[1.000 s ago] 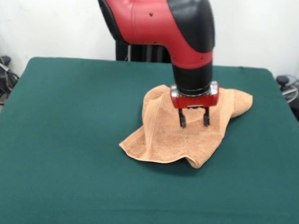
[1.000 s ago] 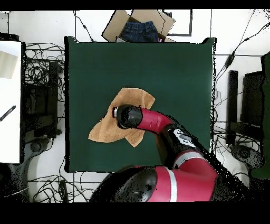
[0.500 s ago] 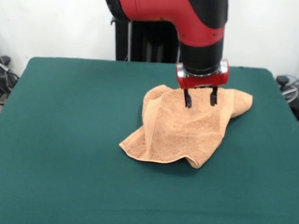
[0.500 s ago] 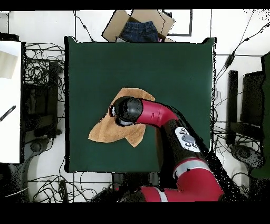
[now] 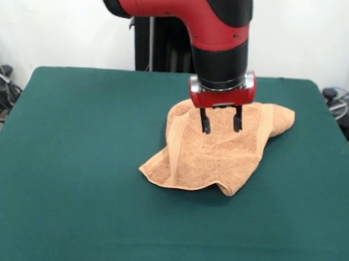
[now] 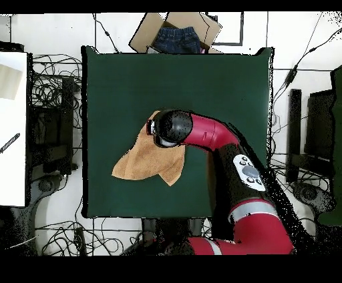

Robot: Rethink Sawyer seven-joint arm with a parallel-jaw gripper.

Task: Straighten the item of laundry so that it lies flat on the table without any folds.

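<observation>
Shifted sideways since the earlier frame, gripper (image 5: 220, 121) hangs with fingers (image 5: 205, 122) apart and empty above the towel (image 5: 211, 156), which lies crumpled directly beneath on the table (image 5: 76, 161); pinching one edge only should avoid doubling.

Rumpled towel (image 5: 213, 157) lies on the green table (image 5: 76, 161), seemingly folded.

My gripper (image 5: 220, 121) has shifted leftward in the front view since half a second ago and risen higher over the towel (image 5: 217, 152), fingers parted as before.
</observation>
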